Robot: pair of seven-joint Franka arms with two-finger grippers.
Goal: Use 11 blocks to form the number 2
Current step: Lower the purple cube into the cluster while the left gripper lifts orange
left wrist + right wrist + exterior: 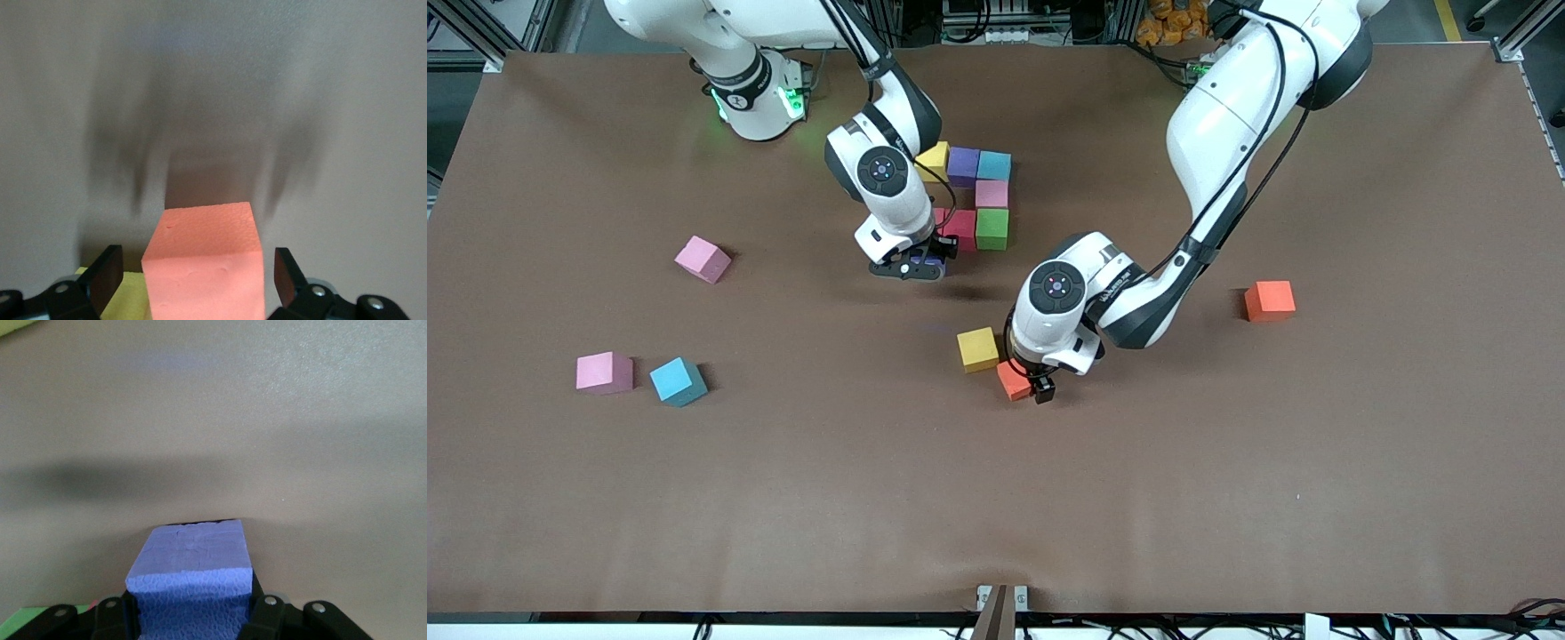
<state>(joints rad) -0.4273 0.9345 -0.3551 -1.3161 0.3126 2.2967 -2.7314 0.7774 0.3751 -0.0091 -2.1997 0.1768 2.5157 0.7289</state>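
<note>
Pink blocks (pixel 703 259) and a blue one (pixel 679 381) lay loose toward the right arm's end of the bench (pixel 783 498). Right end effector (pixel 921 264) was clamped on a purple block (pixel 190 577) beside the partial number 2 (pixel 978 200). Left end effector (pixel 1030 382) was spread wide around an orange block (pixel 203 260), not gripping.

A: Colours of the joined cubes? 
B: Matte yellow cube (pixel 934 160), purple cube (pixel 963 165), light blue cube (pixel 993 165), pink cube (pixel 991 193), green cube (pixel 991 228), red cube (pixel 961 228). 
A: Loose ones? 
B: Two pink (pixel 703 259) (pixel 604 372), one blue (pixel 679 381), one yellow (pixel 977 348), two orange (pixel 1269 300) (pixel 1013 380). Brown counter (pixel 1227 480), white arms. Purple-blue textured cube (pixel 192 568) in black jaws.
</note>
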